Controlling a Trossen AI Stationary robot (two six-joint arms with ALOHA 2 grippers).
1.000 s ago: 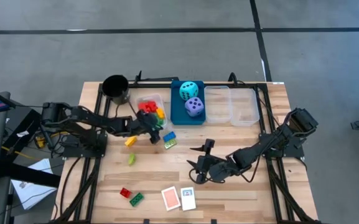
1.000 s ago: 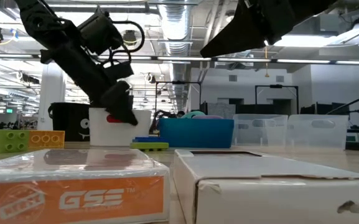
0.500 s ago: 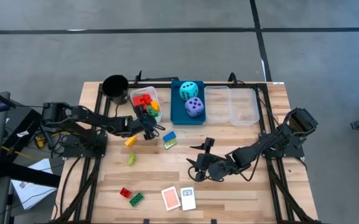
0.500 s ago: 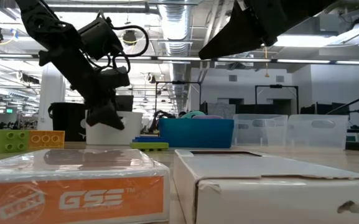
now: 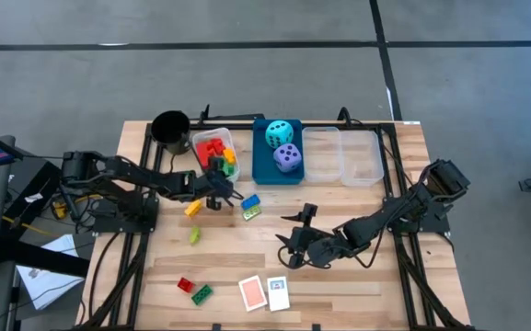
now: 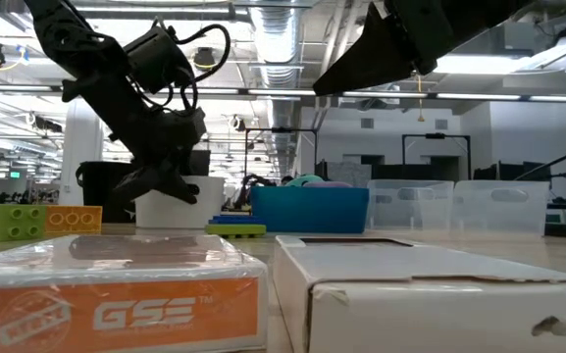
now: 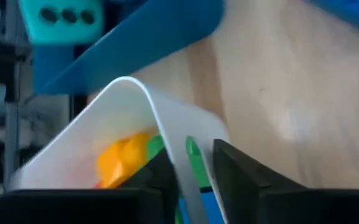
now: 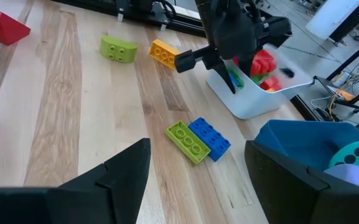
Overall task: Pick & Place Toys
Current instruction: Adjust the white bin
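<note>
High view first: I watched the left gripper [image 5: 217,180] draw its fingers in on the near wall of the small white plastic bin [image 5: 195,145]. A second before, they stood much wider, and the bin sat a little further toward 3 o'clock and looked tipped. It had since shifted toward the black cup [image 5: 171,129] and stood flat on the wooden table [image 5: 357,276].

In the left wrist view one finger was inside the wall and one outside, so I took it as a pinch on the bin rather than on a toy. To my mind that was repositioning the container, not picking up.

The sorted red, yellow and green plastic bricks [image 5: 215,151] lay in that bin, at 12 o'clock from the left gripper. The loose blue brick [image 5: 249,200] and the lime green brick [image 5: 251,212] touching it lay at 4 o'clock, near. The yellow brick [image 5: 192,209] lay at 8 o'clock.

The right gripper [image 5: 293,246] waited mid-table, fingers apart and empty, with the two small cards [image 5: 265,293] at its 7 o'clock.
</note>
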